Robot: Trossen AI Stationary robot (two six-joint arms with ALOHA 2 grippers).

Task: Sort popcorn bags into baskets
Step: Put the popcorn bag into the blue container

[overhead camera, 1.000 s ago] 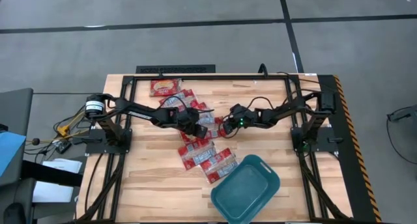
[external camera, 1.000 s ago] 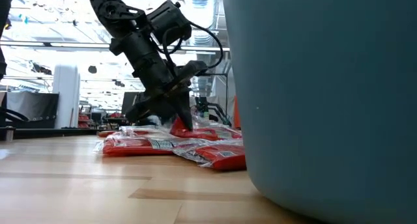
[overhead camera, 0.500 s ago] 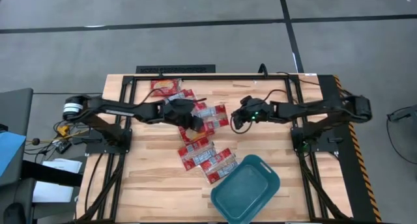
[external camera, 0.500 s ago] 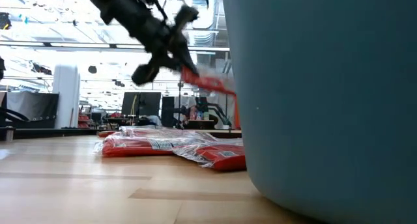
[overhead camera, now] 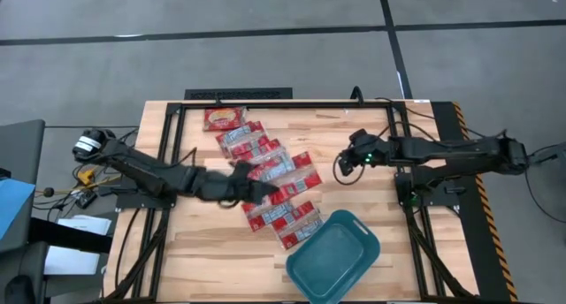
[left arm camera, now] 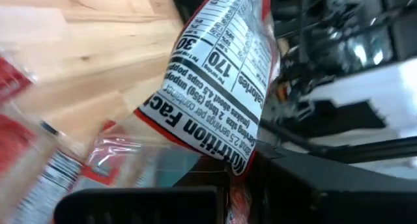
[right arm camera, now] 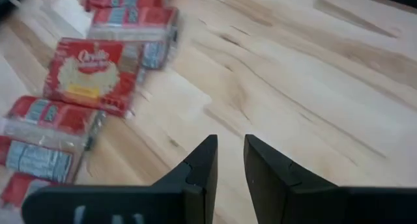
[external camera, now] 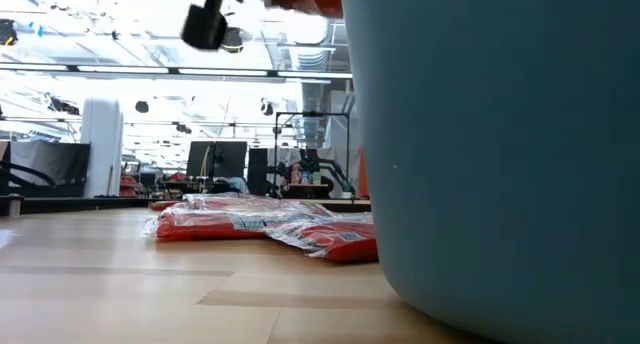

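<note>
Here one popcorn bag (left arm camera: 221,87) is clamped in the closed left gripper (overhead camera: 250,188), lifted for carrying to the teal tub (overhead camera: 333,256); the right gripper's (right arm camera: 228,160) jaws stand slightly parted, empty.

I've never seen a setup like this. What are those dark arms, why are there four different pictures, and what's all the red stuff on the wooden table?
Those are two robot arms bolted at a wooden table. One picture looks straight down on everything, one sits at table height, and two come from small cameras on the arms' wrists.

The red things are popcorn bags, lying in a loose row down the middle of the table. The teal tub at the near edge is the basket they belong in; it shows no bags inside yet.

The left hand is shut on one popcorn bag; its wrist camera shows the nutrition label up close. The right hand holds nothing: its wrist camera shows its two fingers apart with bare wood between them, away from the pile.
</note>
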